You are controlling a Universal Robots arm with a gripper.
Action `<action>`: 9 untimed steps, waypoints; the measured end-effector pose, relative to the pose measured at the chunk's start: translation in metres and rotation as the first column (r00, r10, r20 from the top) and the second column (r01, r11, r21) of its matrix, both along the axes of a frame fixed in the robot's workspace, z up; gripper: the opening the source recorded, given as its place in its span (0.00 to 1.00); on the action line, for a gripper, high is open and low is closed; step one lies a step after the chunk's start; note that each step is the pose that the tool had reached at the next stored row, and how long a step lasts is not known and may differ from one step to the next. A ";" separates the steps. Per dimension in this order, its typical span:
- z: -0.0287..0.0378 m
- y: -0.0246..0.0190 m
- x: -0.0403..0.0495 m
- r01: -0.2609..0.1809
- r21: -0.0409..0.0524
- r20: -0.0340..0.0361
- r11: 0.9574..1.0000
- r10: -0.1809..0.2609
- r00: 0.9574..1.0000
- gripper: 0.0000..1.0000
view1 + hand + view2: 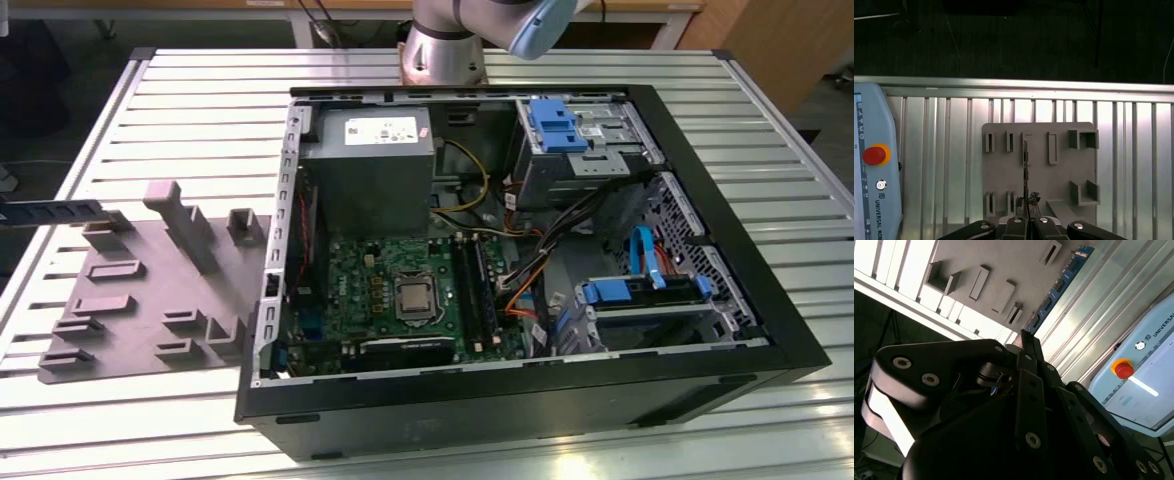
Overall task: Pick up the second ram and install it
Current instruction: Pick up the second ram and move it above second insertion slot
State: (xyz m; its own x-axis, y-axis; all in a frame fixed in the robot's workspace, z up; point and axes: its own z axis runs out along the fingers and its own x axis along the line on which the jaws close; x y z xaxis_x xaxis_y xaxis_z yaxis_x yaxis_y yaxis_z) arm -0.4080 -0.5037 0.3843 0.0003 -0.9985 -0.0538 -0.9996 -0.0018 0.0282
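The second ram (54, 212) is a thin dark stick at the exterior view's far left, over the far corner of the grey tray (134, 300). In the first wrist view I see it edge-on (1025, 170), running from my gripper (1026, 217) out over the tray (1039, 185). In the second wrist view its chip side (1059, 287) reaches away from my gripper (1026, 337). The fingers are pressed together on its near end. Its far end does not touch the tray.
An open computer case (534, 400) lies on the slatted table, with its green motherboard (400, 290) and dark memory slots (474, 285) facing up. A pale blue pendant with a red button (874, 165) lies beside the tray. The table edge (1014, 82) runs beyond the tray.
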 end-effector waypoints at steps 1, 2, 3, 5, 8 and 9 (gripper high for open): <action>0.0005 0.0000 0.0000 0.000 0.000 0.000 1.000 0.000 1.000 0.11; 0.0011 0.0000 0.0000 0.000 0.000 0.000 1.000 0.000 1.000 0.11; 0.0018 0.0001 -0.0001 0.000 0.000 0.000 1.000 0.000 1.000 0.11; 0.0030 0.0002 0.0000 0.000 0.000 0.000 1.000 0.000 1.000 0.11; 0.0049 0.0003 0.0000 0.000 0.000 0.000 1.000 0.000 1.000 0.11; 0.0056 0.0003 0.0000 0.000 0.000 0.000 1.000 0.000 1.000 0.11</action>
State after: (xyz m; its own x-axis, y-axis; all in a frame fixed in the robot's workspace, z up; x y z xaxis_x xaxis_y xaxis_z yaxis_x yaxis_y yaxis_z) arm -0.4081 -0.5034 0.3898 0.0002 -0.9985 -0.0540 -0.9996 -0.0017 0.0281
